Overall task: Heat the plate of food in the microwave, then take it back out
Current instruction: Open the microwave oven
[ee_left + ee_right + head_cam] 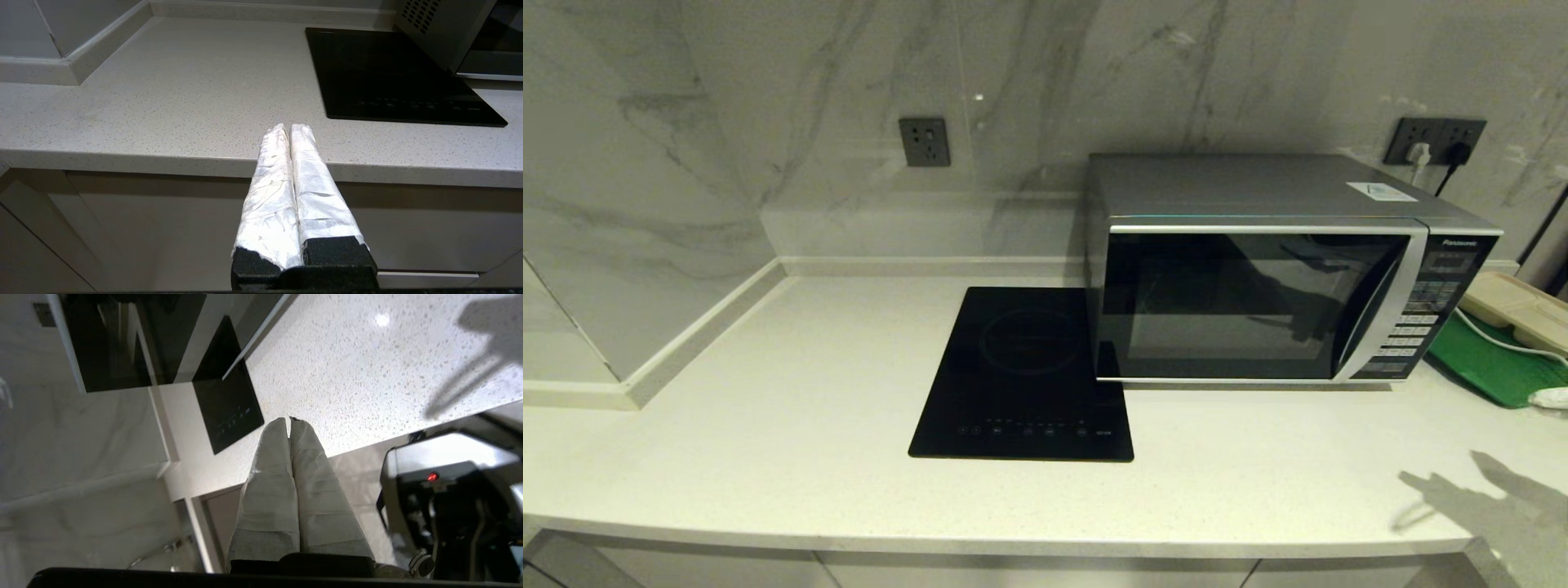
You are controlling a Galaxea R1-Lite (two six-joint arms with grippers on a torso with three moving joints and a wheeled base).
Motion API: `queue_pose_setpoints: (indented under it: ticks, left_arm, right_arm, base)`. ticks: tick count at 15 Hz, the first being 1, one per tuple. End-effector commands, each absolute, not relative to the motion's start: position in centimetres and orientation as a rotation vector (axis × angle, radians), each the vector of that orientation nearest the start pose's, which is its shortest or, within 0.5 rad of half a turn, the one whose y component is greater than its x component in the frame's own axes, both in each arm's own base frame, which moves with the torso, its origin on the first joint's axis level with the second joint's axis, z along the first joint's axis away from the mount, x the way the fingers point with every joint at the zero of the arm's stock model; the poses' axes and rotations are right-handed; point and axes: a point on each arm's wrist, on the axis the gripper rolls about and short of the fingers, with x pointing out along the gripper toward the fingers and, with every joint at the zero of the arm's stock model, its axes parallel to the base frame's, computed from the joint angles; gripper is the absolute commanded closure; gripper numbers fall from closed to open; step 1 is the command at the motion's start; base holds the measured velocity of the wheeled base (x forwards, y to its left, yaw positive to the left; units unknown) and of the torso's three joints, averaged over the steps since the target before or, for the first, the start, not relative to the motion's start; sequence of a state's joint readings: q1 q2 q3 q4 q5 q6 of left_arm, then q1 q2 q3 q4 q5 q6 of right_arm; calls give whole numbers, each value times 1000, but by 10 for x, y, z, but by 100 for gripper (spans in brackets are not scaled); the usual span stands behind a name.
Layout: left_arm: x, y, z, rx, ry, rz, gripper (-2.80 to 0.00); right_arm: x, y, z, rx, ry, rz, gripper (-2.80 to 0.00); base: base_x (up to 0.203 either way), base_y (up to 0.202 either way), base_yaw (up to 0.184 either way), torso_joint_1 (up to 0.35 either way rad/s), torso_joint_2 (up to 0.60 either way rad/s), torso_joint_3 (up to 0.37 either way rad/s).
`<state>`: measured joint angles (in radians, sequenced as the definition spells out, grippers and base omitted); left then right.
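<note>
The microwave stood on the pale speckled countertop with its dark glass door shut, its left side overlapping the right rear corner of the black glass cooktop. The plate of food was not seen in any view; through the glass no plate could be made out, so its position could not be confirmed. A beige compartment tray lay on a green board just right of the microwave.

The left gripper was held in front of the counter edge, its two white-wrapped fingers pressed together on nothing. The right gripper hung above the front edge of the counter, likewise closed and empty. Only the right gripper's white fingertip showed in the head view, at the right edge; its shadow fell on the counter's right front.

Risks, as judged: with the plate unlocated, any reach would be made blind. The door's curved silver handle strip looked smooth and shallow, and the wrapped fingers could slip off it. The keypad sits directly beside that strip, so a stray contact could press a key. A hard pull could drag the whole box across the smooth counter.

Materials: brushed silver-grey casing, glossy dark door glass, flat reflective cooktop, matte speckled stone, veined marble wall, crinkled tape on the fingers.
</note>
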<state>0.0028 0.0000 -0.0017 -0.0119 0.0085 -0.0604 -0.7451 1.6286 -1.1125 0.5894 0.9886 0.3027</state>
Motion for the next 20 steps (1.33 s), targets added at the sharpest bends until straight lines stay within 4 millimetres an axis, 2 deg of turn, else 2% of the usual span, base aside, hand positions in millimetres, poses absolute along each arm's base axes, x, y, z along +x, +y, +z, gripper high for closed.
queue_pose_setpoints:
  ticks: [1,3,9,13,17,20]
  left_arm:
    - [-23,0,77,-61,-14,12,0]
    - [-23,0,77,-61,-14,12,0]
    - [-23,0,77,-61,-14,12,0]
    - [-23,0,77,-61,-14,12,0]
    - [-23,0,77,-61,-14,12,0]
    - [-23,0,77,-61,-14,12,0]
  right_arm:
    - [206,-159,179,1144,805,138,0]
    - [215,-154,178,1097,825,179,0]
    - [263,-174,159,1121,870,228,0]
    - [285,-184,138,1158,899,265,0]
    - [281,-192,136,1166,884,240,0]
    - [288,-198,124,1171,882,242,0]
  base:
    - [0,0,0,0,0,0]
    - [0,0,0,0,0,0]
    - [0,0,0,0,0,0]
    - [0,0,0,0,0,0]
    - [0,0,0,0,0,0]
    - [0,0,0,0,0,0]
